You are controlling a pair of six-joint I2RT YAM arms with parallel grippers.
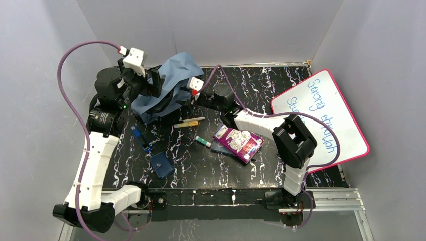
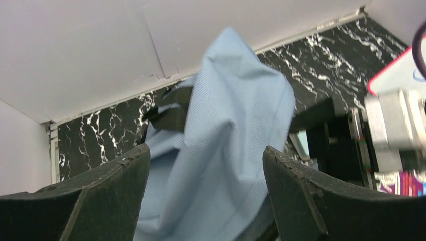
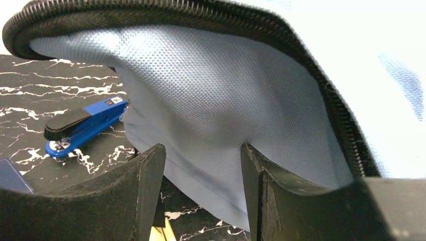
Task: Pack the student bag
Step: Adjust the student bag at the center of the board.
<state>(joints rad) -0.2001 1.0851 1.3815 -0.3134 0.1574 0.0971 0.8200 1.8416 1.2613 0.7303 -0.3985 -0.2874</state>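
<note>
The student bag (image 1: 176, 75) slumps at the table's (image 1: 274, 85) eleven o'clock, its zip mouth gaping. The left gripper (image 2: 205, 150) is at its nine o'clock and the right gripper (image 3: 203, 148) at four, both with jaws apart. A blue stapler (image 3: 83, 125) lies at seven.

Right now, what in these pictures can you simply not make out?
- Inside of the bag: in the top view its own cloth covers it; the right wrist view shows only lining.
- Writing on the whiteboard: top view, partly behind the right arm, so not all readable.
- Print on the purple packet: top view, too small.
</note>
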